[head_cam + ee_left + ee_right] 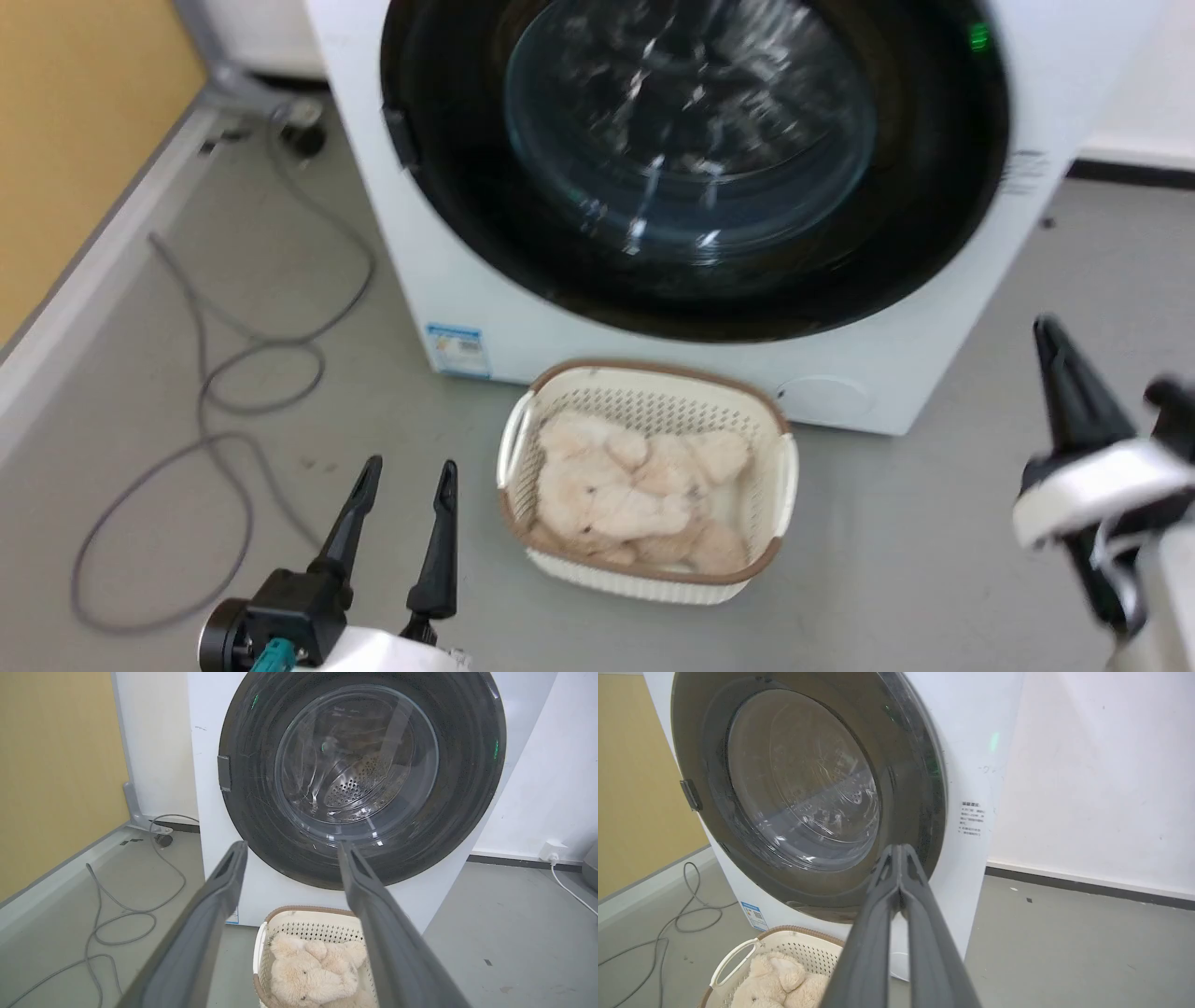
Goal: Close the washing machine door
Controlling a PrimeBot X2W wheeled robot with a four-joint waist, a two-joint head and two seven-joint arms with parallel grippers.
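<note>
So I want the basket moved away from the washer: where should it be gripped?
Probably by a side handle. The basket has a white loop handle on each short side, standing clear of the wall. The left loop is nearest the open left gripper, so come from the left and slip one finger through it.

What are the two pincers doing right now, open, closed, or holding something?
Left pincer: open, holding nothing.
Right pincer: closed, fingers pressed together, holding nothing.
</note>
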